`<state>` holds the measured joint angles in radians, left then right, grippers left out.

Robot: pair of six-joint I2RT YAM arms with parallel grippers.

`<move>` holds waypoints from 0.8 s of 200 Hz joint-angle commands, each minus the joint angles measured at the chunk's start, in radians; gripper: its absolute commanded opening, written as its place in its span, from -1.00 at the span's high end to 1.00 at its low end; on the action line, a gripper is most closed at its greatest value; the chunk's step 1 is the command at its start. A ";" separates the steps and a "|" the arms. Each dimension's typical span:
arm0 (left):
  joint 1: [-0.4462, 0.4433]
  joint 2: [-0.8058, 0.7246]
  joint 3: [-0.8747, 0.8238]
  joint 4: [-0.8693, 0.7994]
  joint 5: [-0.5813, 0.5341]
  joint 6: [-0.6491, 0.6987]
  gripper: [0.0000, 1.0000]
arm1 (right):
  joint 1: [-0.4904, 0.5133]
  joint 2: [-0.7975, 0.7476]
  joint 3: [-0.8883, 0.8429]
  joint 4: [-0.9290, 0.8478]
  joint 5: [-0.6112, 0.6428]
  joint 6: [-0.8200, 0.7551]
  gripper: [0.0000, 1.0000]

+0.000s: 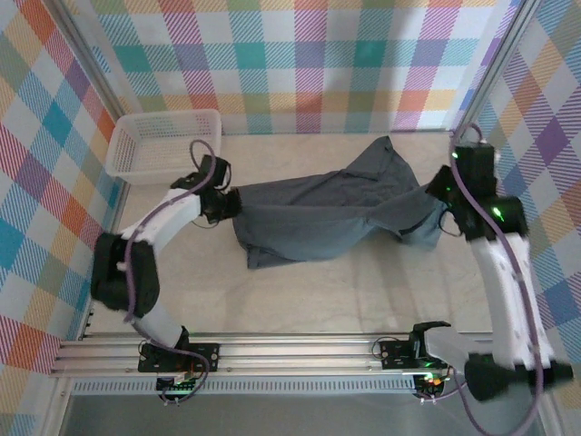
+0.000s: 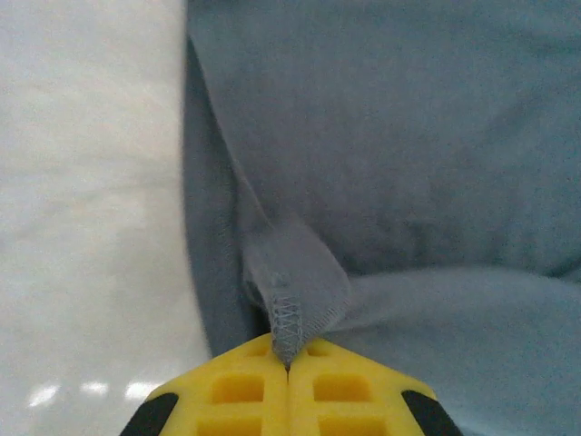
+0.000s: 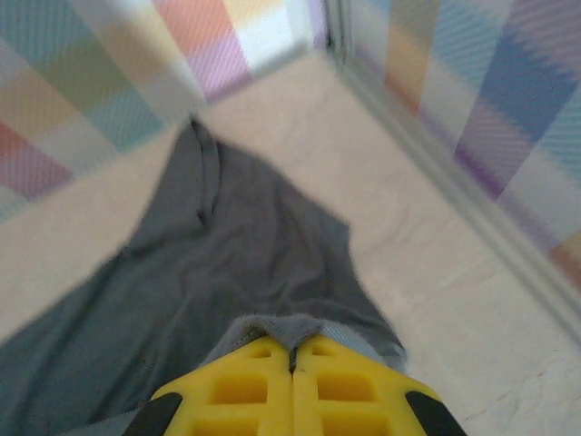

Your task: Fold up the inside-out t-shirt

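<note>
One t-shirt point(image 1: 318, 213): dark grey, bunched & strung across mid table point(image 1: 318, 300) btwn both arms, one flap pointing at the far wall; not flat, not folded yet.
Risk, whole cloth: a harder pull apart prob. ropes it up more instead of spreading it, so the fold would land crooked.
Risk, slack: the middle lies on the table; dragging could roll the near edge under.
Left end effector point(image 1: 227, 202): jaws fully together on a small stitched hem corner point(image 2: 295, 313) at the shirt's left end. Thin bite, could slip out w/ any tug.
Right end effector point(image 3: 292, 350): closed on a thin edge of cloth at the right end; no less likely to slip, I'd judge.
Room, table: widest bare stretch is the near side, btwn shirt & rail point(image 1: 300, 350); the far strip is narrower.
Room, right: right end effector sits near the right wall point(image 1: 545, 136), little room further out.
Room, left: basket point(image 1: 163, 145), white mesh, far-left corner, near the left end effector, apart from the shirt; a swing back-left could knock it.
</note>
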<state>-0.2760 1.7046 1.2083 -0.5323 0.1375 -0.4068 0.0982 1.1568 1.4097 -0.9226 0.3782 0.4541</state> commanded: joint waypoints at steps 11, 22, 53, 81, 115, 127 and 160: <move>-0.003 0.180 0.014 0.344 0.203 -0.077 1.00 | -0.035 0.107 -0.109 0.134 -0.239 -0.022 1.00; -0.003 0.227 0.025 0.362 0.185 -0.084 0.98 | -0.039 0.141 -0.112 0.140 -0.256 -0.014 1.00; 0.007 0.233 0.034 0.301 0.122 -0.053 0.64 | -0.038 0.150 -0.136 0.172 -0.301 -0.020 1.00; 0.008 0.090 -0.062 0.276 0.091 -0.038 0.41 | -0.040 0.119 -0.159 0.163 -0.306 -0.027 1.00; -0.035 -0.021 -0.097 0.113 -0.050 0.058 0.40 | -0.038 0.081 -0.201 0.167 -0.312 -0.014 1.00; -0.074 -0.030 -0.078 0.065 -0.125 0.103 0.39 | -0.039 0.078 -0.207 0.170 -0.315 -0.008 1.00; -0.152 0.067 0.030 -0.040 -0.286 0.196 0.32 | -0.039 0.084 -0.203 0.173 -0.335 0.001 1.00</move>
<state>-0.3763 1.7061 1.1679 -0.4480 0.0177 -0.3187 0.0654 1.2499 1.2049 -0.7738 0.0734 0.4473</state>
